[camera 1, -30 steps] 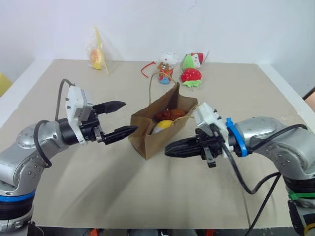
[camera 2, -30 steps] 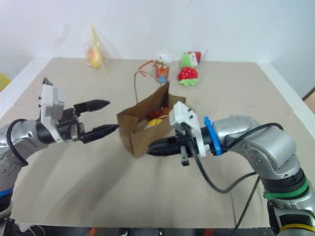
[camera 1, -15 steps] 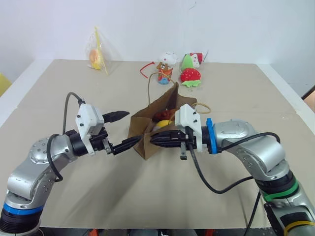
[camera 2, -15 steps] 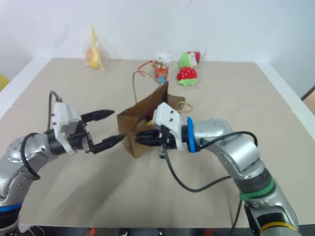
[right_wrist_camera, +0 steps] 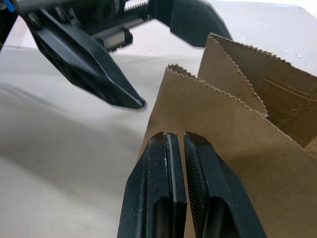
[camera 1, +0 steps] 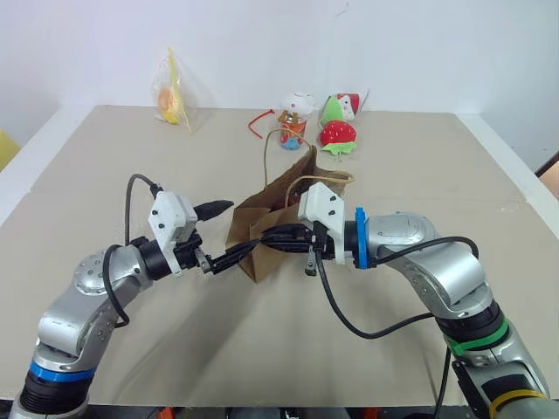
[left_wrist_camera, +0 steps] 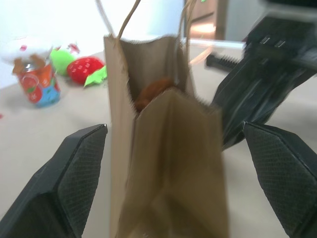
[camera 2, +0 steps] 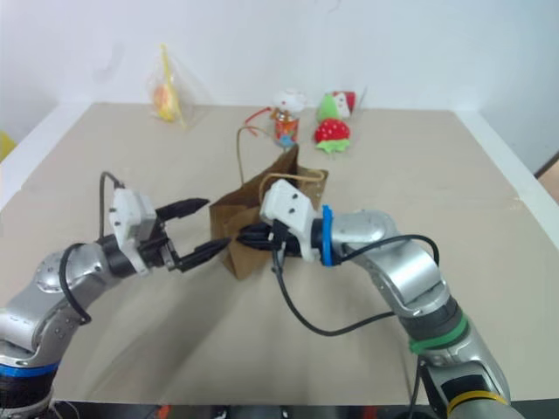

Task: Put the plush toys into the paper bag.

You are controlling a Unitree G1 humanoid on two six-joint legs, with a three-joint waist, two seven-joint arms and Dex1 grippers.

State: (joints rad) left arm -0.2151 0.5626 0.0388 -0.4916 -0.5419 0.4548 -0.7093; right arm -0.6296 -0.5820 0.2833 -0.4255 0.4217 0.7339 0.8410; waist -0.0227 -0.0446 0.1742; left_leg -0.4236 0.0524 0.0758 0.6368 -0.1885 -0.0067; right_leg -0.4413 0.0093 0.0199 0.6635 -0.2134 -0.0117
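bag: plain brown kraft paper bag [camera 1: 279,214] standing on the beige counter [camera 1: 131,166]
left end effector [camera 1: 229,230]: spread wide, straddling the bag's end
right end effector [right_wrist_camera: 181,144]: clenched, empty, against the bag's side
inside: brown furry plush toy [left_wrist_camera: 151,91]

I have broad bare table [camera 1: 262,349] on my near side for passing. The paper bag [camera 1: 271,218] blocks the middle, crowded by the left gripper [camera 1: 229,234] and right gripper [camera 1: 266,236] (nearly touching); small toys [camera 1: 339,133] line the far edge.
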